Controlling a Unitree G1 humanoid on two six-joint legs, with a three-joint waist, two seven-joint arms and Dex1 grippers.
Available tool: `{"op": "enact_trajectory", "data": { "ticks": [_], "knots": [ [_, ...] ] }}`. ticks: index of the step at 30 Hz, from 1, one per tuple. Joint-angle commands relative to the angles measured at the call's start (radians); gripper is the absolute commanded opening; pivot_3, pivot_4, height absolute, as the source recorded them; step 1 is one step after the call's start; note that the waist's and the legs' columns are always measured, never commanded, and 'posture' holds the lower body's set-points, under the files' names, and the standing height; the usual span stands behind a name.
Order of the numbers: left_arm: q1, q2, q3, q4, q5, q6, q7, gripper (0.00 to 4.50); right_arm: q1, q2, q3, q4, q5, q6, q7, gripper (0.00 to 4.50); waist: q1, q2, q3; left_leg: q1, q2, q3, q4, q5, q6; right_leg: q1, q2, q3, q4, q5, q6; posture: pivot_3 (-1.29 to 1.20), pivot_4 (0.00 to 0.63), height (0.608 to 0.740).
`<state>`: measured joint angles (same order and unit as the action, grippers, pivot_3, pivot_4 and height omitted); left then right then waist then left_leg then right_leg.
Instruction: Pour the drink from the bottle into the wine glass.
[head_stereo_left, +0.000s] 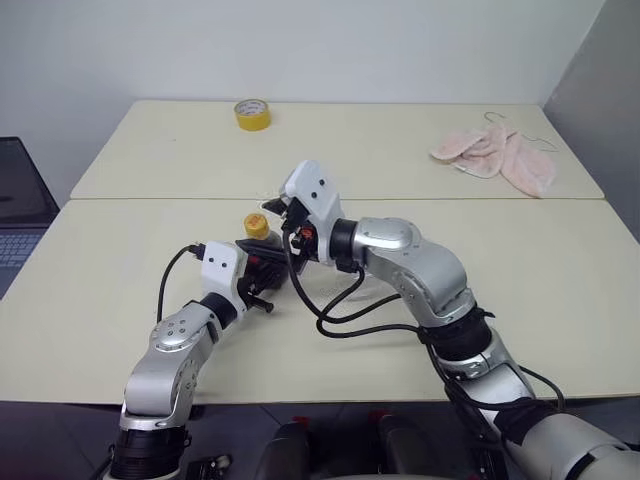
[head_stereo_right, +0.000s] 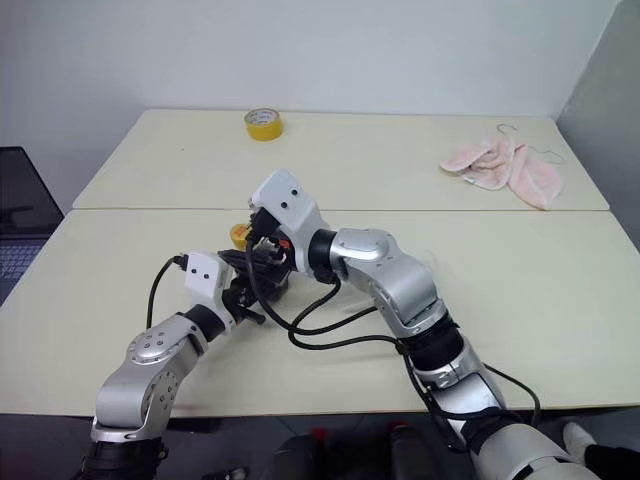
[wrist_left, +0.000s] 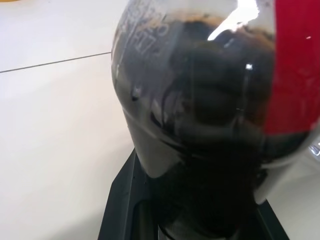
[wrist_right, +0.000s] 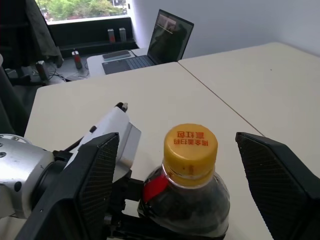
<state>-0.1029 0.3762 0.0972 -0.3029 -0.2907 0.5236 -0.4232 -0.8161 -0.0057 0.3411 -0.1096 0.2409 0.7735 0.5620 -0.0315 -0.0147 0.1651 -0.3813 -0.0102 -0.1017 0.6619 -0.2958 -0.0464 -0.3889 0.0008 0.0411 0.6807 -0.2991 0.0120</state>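
Observation:
The bottle (wrist_left: 210, 115), clear plastic with a red label band, stands upright on the near table and holds the dark brown drink (wrist_left: 215, 150). My left gripper (head_stereo_left: 264, 272) is shut on its lower body from the near left side. Its yellow cap (wrist_right: 190, 145) sits between the two black fingers (wrist_right: 95, 185) of my right gripper (head_stereo_left: 284, 216). That gripper is open, level with the cap, and not touching it. The wine glass is hidden, likely behind my right arm.
A yellow tape roll (head_stereo_left: 252, 113) lies on the far table. A pink cloth with a hanger (head_stereo_left: 495, 155) is at the far right. A laptop (wrist_right: 170, 35) stands on a desk to the left. Black cables (head_stereo_left: 340, 310) loop under my right forearm.

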Motion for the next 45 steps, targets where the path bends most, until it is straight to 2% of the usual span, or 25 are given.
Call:
{"op": "enact_trajectory", "data": {
  "ticks": [1,13,16,22,23,28,34,38,41,45],
  "knots": [
    [-0.012,0.001,0.011,-0.043,-0.008,-0.021,0.004,0.76,-0.035,0.018,0.004,0.003,-0.022,-0.021,-0.028,3.98,0.000,0.000,0.000,0.000,0.000,0.000,0.000,0.000,0.000,0.000,0.000,0.000,0.000,0.000,0.000,0.00,0.150,0.740],
    [-0.010,-0.003,0.010,-0.045,-0.007,-0.021,0.006,0.76,-0.041,0.029,-0.007,0.022,-0.025,-0.043,-0.044,3.98,-0.001,0.000,0.000,0.000,0.000,0.000,0.000,0.000,0.000,0.000,0.000,0.000,0.000,0.000,0.000,0.00,0.150,0.740],
    [-0.011,-0.002,0.010,-0.044,-0.007,-0.021,0.005,0.76,-0.039,0.024,-0.006,0.024,-0.029,-0.048,-0.044,3.41,-0.001,0.000,0.000,0.000,0.000,0.000,0.000,0.000,0.000,0.000,0.000,0.000,0.000,0.000,0.000,0.00,0.150,0.740],
    [-0.011,-0.001,0.011,-0.045,-0.006,-0.021,0.005,0.76,-0.038,0.016,0.002,0.023,-0.035,-0.058,-0.040,1.35,-0.001,0.000,0.000,0.000,0.000,0.000,0.000,0.000,0.000,0.000,0.000,0.000,0.000,0.000,0.000,0.00,0.150,0.740],
    [-0.011,-0.001,0.011,-0.045,-0.006,-0.021,0.006,0.76,-0.038,0.015,0.003,0.023,-0.035,-0.062,-0.040,1.20,-0.001,0.000,0.000,0.000,0.000,0.000,0.000,0.000,0.000,0.000,0.000,0.000,0.000,0.000,0.000,0.00,0.150,0.740],
    [-0.010,0.003,0.014,-0.048,-0.011,-0.017,0.001,0.76,-0.036,0.007,0.000,0.019,-0.025,-0.081,-0.023,1.20,-0.001,0.000,0.000,0.000,0.000,0.000,0.000,0.000,0.000,0.000,0.000,0.000,0.000,0.000,0.000,0.00,0.150,0.740],
    [-0.028,0.062,0.039,-0.041,-0.067,0.003,-0.084,0.75,-0.038,-0.050,-0.056,0.006,0.097,-0.210,0.201,1.20,0.000,0.000,0.000,0.000,0.000,0.000,0.000,0.000,0.000,0.000,0.000,0.000,0.000,0.000,0.000,0.00,0.150,0.740],
    [-0.033,0.112,0.036,-0.060,-0.137,0.044,-0.167,0.75,-0.056,-0.057,-0.108,0.003,0.202,-0.225,0.325,1.20,-0.001,0.000,0.000,0.000,0.000,0.000,0.000,0.000,0.000,0.000,0.000,0.000,0.000,0.000,0.000,0.00,0.150,0.740],
    [-0.020,0.147,0.025,-0.102,-0.212,0.099,-0.230,0.75,-0.061,-0.038,-0.142,0.002,0.269,-0.193,0.353,1.20,-0.010,0.000,0.000,0.001,0.000,0.001,-0.001,-0.002,0.003,0.000,0.000,0.000,0.000,0.000,0.000,0.00,0.150,0.740],
    [-0.014,0.175,0.021,-0.134,-0.267,0.147,-0.268,0.75,-0.051,0.007,-0.193,-0.007,0.367,-0.125,0.312,1.20,-0.009,0.001,0.000,0.000,0.001,-0.001,-0.001,-0.002,0.003,0.000,0.001,-0.001,0.000,0.000,0.000,0.00,0.150,0.740]
  ]
}}
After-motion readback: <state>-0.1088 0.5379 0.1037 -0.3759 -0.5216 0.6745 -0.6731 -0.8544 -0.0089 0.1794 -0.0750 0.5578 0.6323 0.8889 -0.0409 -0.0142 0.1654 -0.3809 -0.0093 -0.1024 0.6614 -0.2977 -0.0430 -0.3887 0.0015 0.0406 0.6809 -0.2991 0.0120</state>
